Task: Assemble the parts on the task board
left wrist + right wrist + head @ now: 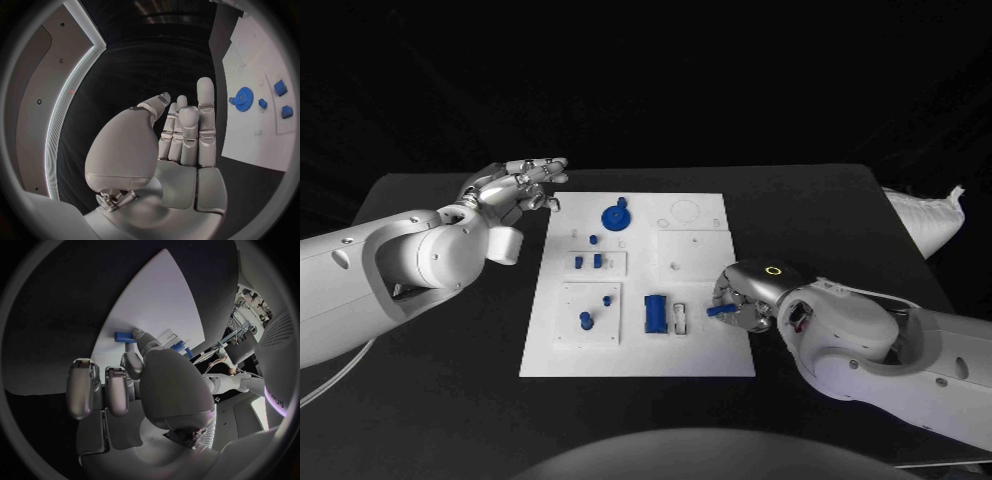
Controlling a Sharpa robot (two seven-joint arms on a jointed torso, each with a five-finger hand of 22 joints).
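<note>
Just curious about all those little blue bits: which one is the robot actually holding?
The small blue piece at the task board's right edge, pinched by the right hand; the others lie untouched.

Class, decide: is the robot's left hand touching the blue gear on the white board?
Apart. In the head view the left hand hovers off the board's left edge, with bare board between its fingers and the blue gear.

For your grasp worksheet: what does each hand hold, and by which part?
The right hand pinches a small blue part by one end. The left hand holds nothing, fingers extended.
</note>
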